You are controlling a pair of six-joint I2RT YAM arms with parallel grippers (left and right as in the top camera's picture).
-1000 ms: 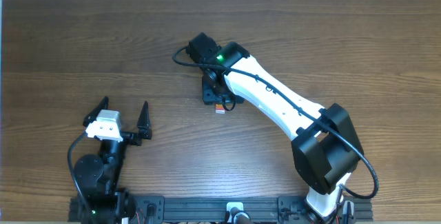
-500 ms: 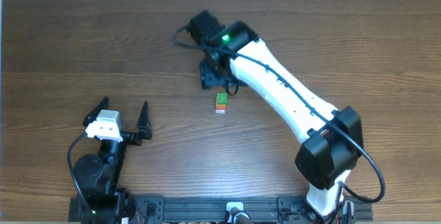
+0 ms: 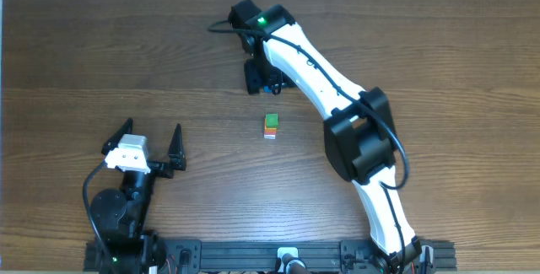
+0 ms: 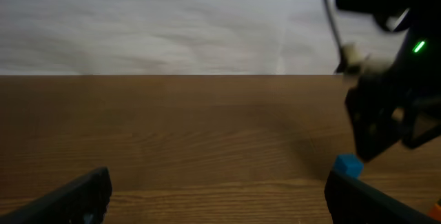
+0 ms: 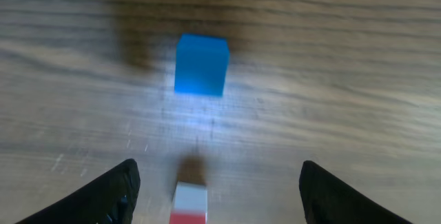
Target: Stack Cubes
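A small stack of cubes (image 3: 271,126), green on top, orange below and white lowest, stands on the wooden table near the middle. Its white and red part (image 5: 189,202) lies between my right fingers in the right wrist view. A blue cube (image 5: 200,65) sits alone just beyond the stack, also seen as the blue cube (image 4: 349,165) under the dark right arm. My right gripper (image 3: 263,78) hovers over the blue cube, open and holding nothing (image 5: 218,172). My left gripper (image 3: 152,132) stands open near the front left, far from the cubes.
The wooden table (image 3: 439,72) is bare around the cubes. The right arm's white link (image 3: 312,63) stretches diagonally over the table right of the stack. A pale wall (image 4: 172,17) rises behind the far table edge.
My right gripper has moved away from the stack toward the far side, uncovering the green-topped stack. It now sits over the blue cube. The left arm is unchanged.
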